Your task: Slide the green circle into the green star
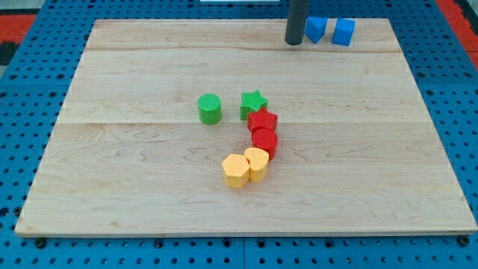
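1. We take the green star (253, 102) as our landmark; it sits near the middle of the wooden board (134, 187).
2. The green circle (210, 108) stands to the view's left of the star, near it but apart, with bare board between the two.
3. Our tool is a plain dark rod, holding nothing. My tip (294, 43) rests near the view's top edge, well apart from the star, up and to its right.
4. Just right of the tip sit two blue blocks (317, 29) (343, 32), side by side.
5. A red block (262, 121) touches the star's lower right side, and a second red block (265, 142) touches it from below.
6. Two yellow blocks (256, 163) (236, 170) continue the chain down and to the left, pressed together.
7. None of these blocks lies between the circle and the star.
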Controlling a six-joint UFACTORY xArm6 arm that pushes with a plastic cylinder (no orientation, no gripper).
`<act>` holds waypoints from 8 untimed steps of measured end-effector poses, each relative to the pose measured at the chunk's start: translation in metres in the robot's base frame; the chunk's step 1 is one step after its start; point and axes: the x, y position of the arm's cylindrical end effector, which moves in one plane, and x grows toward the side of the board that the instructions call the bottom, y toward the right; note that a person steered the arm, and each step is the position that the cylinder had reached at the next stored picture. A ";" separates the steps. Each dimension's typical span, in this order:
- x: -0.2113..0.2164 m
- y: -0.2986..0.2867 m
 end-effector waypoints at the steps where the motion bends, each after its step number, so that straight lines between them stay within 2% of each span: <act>1: 0.000 0.000; 3: 0.043 -0.002; 5: 0.048 -0.002; 6: 0.058 0.022; 7: 0.088 0.079; 8: 0.138 0.101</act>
